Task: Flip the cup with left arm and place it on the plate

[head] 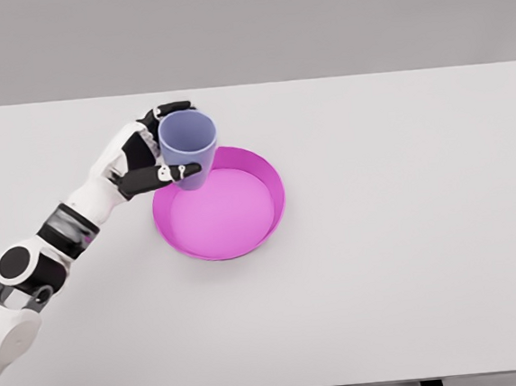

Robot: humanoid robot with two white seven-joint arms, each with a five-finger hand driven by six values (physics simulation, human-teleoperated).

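While its arm reaches in from the lower left, the left robot hand [151, 157] clamps the lavender cup [187, 145] upright, mouth up, thumb across the front. Its base sits over the magenta plate's [270, 178] near-left rim. Right of the plate, the white bench [406, 234] stretches bare to its edges.

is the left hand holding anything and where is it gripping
The left hand holds the blue cup by its side wall, thumb across the lower front and fingers around the far side, mouth up over the pink plate's left rim.
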